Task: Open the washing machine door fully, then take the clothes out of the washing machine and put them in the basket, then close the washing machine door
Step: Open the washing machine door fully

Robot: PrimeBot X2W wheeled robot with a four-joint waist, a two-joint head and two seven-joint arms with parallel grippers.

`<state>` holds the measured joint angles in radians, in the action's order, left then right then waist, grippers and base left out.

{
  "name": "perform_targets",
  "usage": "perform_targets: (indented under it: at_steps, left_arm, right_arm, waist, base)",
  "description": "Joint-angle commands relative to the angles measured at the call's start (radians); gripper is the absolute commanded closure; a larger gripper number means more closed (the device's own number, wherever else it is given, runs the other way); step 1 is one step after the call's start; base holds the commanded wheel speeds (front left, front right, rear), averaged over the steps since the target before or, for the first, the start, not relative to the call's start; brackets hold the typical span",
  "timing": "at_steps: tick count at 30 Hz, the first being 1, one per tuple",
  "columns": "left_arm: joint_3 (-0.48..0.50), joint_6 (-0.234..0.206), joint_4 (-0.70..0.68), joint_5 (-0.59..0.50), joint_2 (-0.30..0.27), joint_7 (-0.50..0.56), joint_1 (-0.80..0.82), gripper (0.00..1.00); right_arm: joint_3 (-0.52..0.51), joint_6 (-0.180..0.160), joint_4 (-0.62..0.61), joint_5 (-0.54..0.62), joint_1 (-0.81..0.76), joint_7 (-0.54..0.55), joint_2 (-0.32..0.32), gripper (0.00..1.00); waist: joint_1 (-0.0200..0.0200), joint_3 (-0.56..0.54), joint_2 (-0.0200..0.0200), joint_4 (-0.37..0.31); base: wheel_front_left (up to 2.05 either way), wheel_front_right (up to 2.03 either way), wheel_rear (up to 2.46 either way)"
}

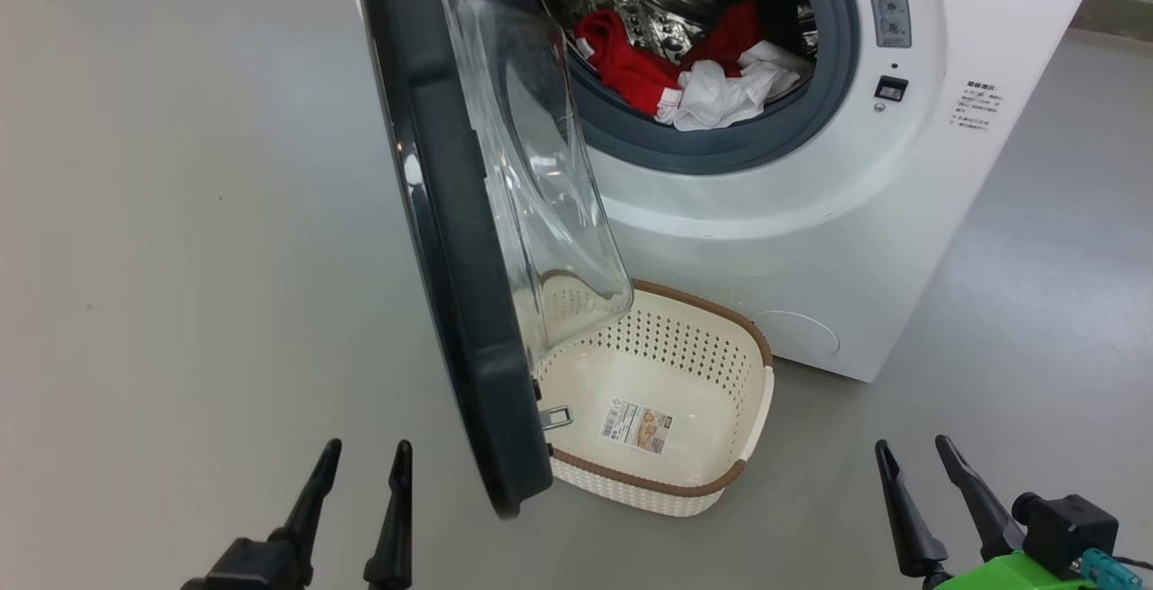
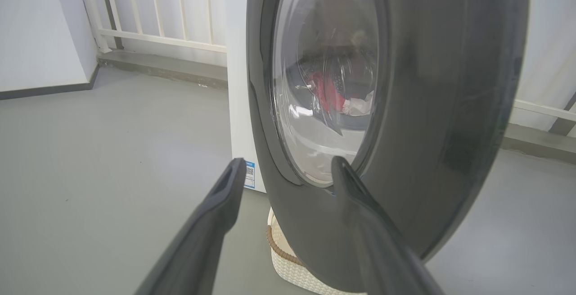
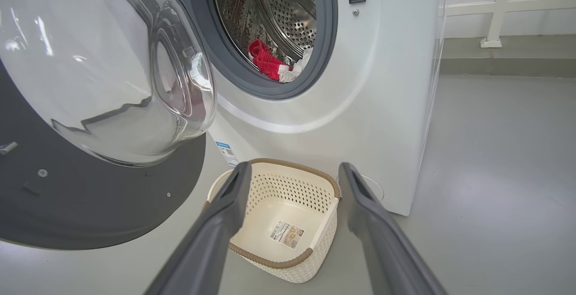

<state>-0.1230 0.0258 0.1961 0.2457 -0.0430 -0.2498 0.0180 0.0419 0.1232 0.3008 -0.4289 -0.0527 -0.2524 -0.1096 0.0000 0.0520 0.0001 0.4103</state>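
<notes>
The white washing machine (image 1: 811, 239) stands with its black-rimmed door (image 1: 450, 284) swung about halfway out, edge-on toward me, glass bowl (image 1: 540, 176) facing right. Red and white clothes (image 1: 694, 68) lie in the steel drum, also seen as clothes (image 3: 270, 63) in the right wrist view. The cream basket (image 1: 748, 347) sits empty on the floor in front of the machine, partly under the door. My left gripper (image 1: 365, 468) is open, low and just left of the door's bottom edge; the left wrist view faces the door's outer side (image 2: 450, 106). My right gripper (image 1: 914, 464) is open at lower right, with the basket (image 3: 292, 173) ahead.
Grey floor (image 1: 180, 257) spreads to the left and right of the machine. A white railing (image 2: 157, 15) and wall stand behind it. The door's latch tab (image 1: 557, 416) juts out over the basket's left side.
</notes>
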Motion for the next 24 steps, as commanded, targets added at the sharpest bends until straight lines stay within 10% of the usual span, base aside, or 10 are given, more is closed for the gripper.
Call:
perform_targets:
  at_steps: [1, 12, 13, 15, 16, 24]
  left_arm:
    - [0.038, -0.003, -0.029, -0.012, -0.007, -0.012, 0.010, 0.00]
    - [0.042, -0.001, -0.031, -0.021, -0.007, -0.012, 0.012, 0.00]
    - [0.042, -0.001, -0.031, -0.022, -0.007, -0.012, 0.011, 0.17]
    - [0.046, 0.001, -0.037, -0.025, -0.007, -0.012, 0.012, 0.90]
    - [0.051, 0.003, -0.045, -0.026, -0.007, -0.012, 0.014, 1.00]
    - [0.110, 0.003, -0.184, -0.036, -0.007, -0.012, 0.048, 1.00]
  right_arm:
    - [0.014, 0.008, -0.022, 0.011, 0.005, -0.009, 0.000, 0.00]
    - [0.012, 0.008, -0.027, 0.027, 0.013, -0.009, 0.012, 0.00]
    - [0.012, 0.008, -0.027, 0.027, 0.014, -0.009, 0.013, 0.00]
    - [0.009, 0.008, -0.027, 0.027, 0.014, -0.009, 0.014, 0.00]
    - [0.008, 0.008, -0.028, 0.028, 0.014, -0.009, 0.015, 0.00]
    - [0.006, 0.008, -0.035, 0.032, 0.014, -0.009, 0.021, 0.00]
  waist:
    - [0.0000, -0.001, -0.0001, -0.002]
    - [0.0000, -0.007, -0.0001, -0.013]
    - [0.0000, -0.009, -0.0001, -0.014]
    - [0.0000, -0.013, -0.0001, -0.015]
    - [0.0000, -0.015, -0.0001, -0.016]
    - [0.0000, -0.023, -0.0001, -0.027]
  base:
    - [0.00, 0.00, 0.00]
    - [0.00, 0.00, 0.00]
    - [0.00, 0.00, 0.00]
    - [0.00, 0.00, 0.00]
    - [0.00, 0.00, 0.00]
    - [0.00, 0.00, 0.00]
